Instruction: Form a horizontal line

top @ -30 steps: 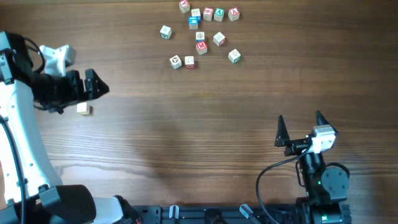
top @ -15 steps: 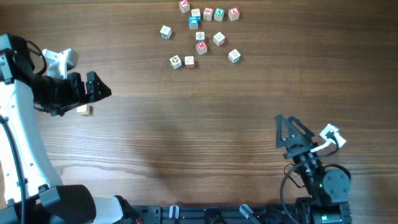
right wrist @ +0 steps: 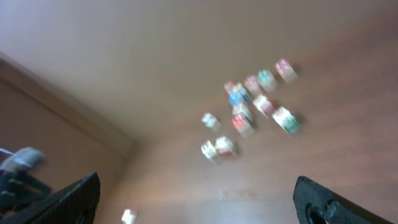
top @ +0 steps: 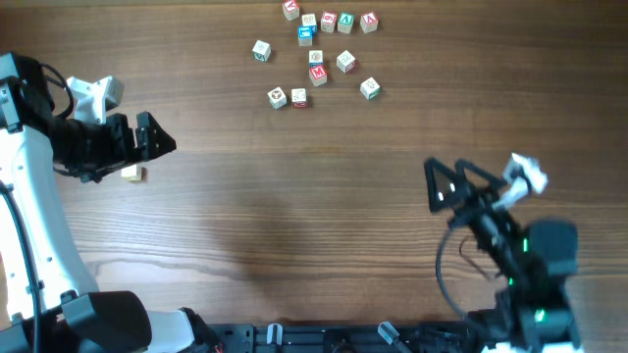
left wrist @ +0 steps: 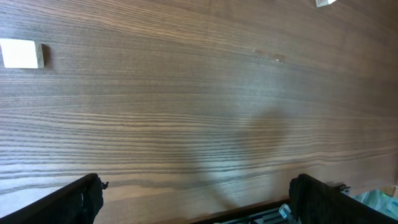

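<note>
Overhead: loose row (top: pixel 338 20) of cubes at far side, loose cubes (top: pixel 316 74) just below. Left gripper (top: pixel 157 137) near lone cube (top: pixel 131 173); right gripper (top: pixel 449 181) well apart.
Left wrist: fingers (left wrist: pixel 81 199) spread wide.
Right wrist: blurred; fingers (right wrist: pixel 74 199) wide, row (right wrist: pixel 266 79) ahead.

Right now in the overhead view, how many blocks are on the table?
14. Thirteen lettered blocks cluster at top centre; one plain pale block lies alone far left, beside the left fingers. The left arm could hide more.
</note>
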